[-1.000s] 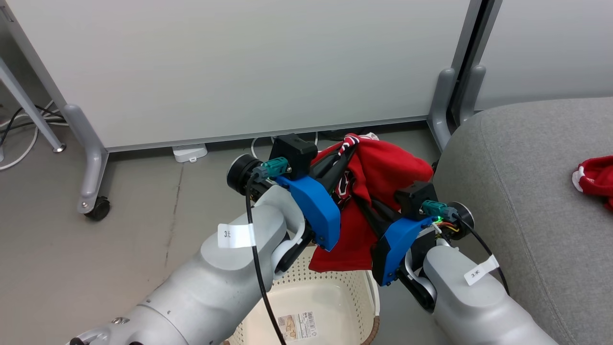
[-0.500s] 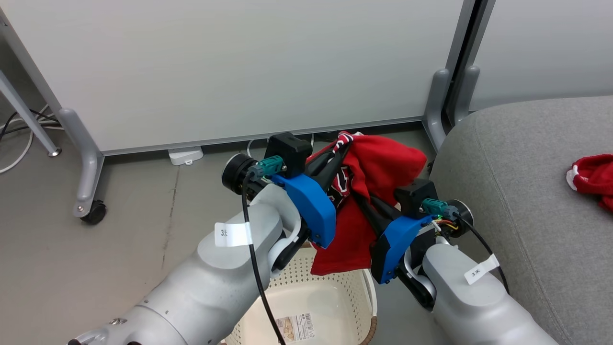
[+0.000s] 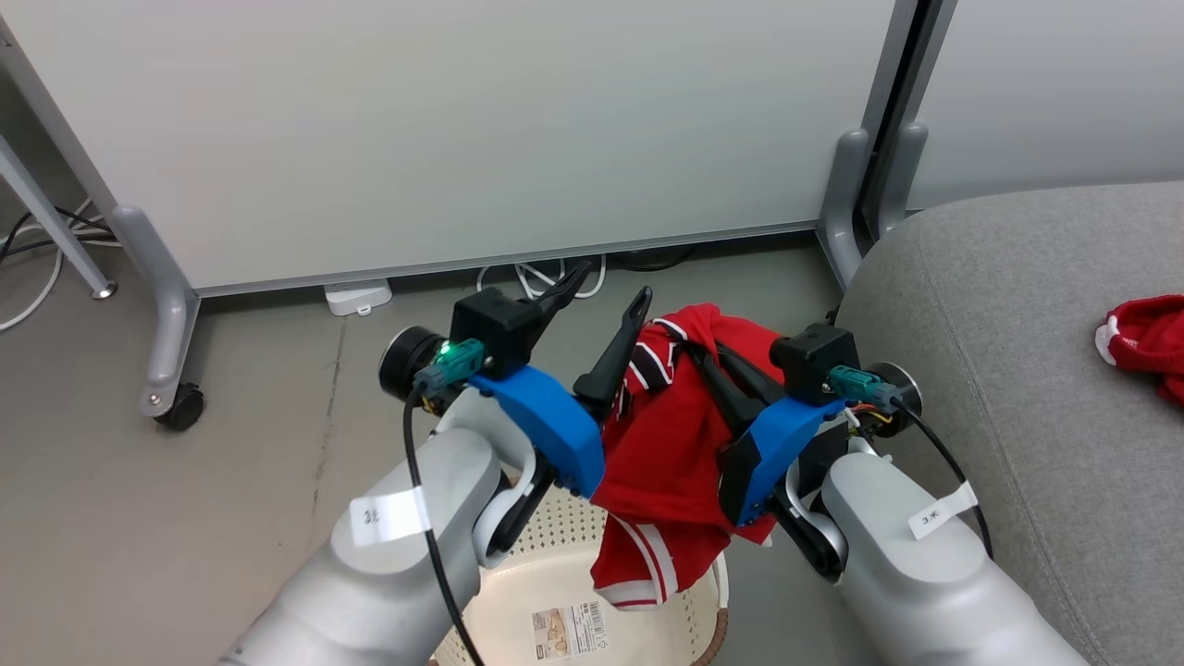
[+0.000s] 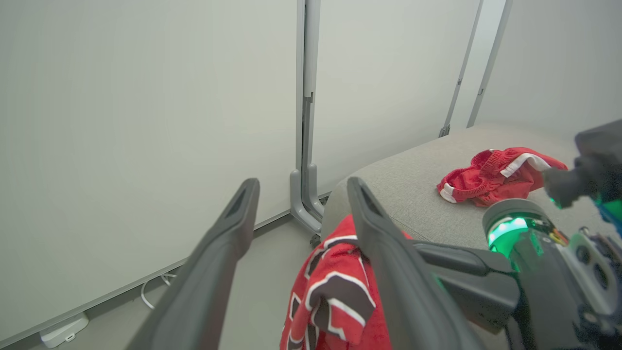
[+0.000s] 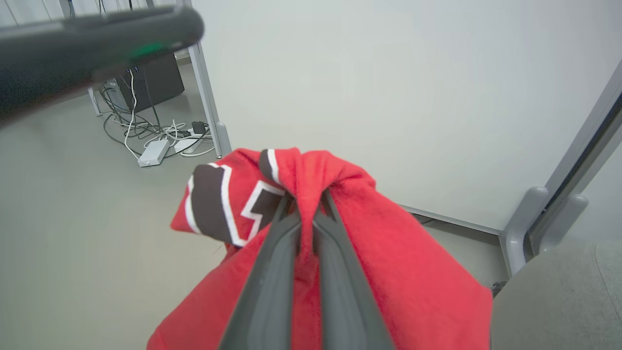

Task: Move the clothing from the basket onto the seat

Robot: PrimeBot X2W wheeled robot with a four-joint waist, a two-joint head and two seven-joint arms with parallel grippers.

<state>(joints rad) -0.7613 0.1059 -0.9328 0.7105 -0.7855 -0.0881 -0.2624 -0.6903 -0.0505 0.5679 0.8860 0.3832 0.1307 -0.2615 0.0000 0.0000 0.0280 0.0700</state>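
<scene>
**Head view:** L gripper (image 3: 601,291) is raised over the floor, fingers spread wide w/ nothing btw them. R gripper (image 3: 696,356) sits just beside it, on the robot's right, fingers pinched together on a bunched fold of the red jersey (image 3: 661,453). The jersey hangs down btw the two blue wrist housings. Its white-striped hem dangles over the far rim of the basket (image 3: 560,527), which stands on the floor at bottom centre w/ a barcode sticker (image 3: 564,631) inside. The sofa (image 3: 999,370) is on the robot's right, near the R arm. Red shorts (image 3: 1147,338) lie on its cushion, well apart from the jersey. Behind is a pale partition panel (image 3: 462,139), w/ cables (image 3: 541,276) under its lower edge.

**Left wrist view:** L gripper (image 4: 301,182) has both fingers far apart, w/ floor, panel, the sofa's edge and part of the jersey seen btw them. The jersey's black-and-white lettering shows low down beside the right-hand finger; can't tell if they touch. R gripper's dark fingers come in from that view's right. Beyond them the red shorts, w/ white trim, lie crumpled on the grey sofa top.

**Right wrist view:** R gripper (image 5: 308,199) is clamped tight, a ridge of red cloth squeezed btw the fingers near the tips. The rest of the jersey drapes over both sides. The lettering folds out to that view's left. A blurred dark finger of the L gripper crosses the top left corner. The sofa corner is at lower right.
</scene>
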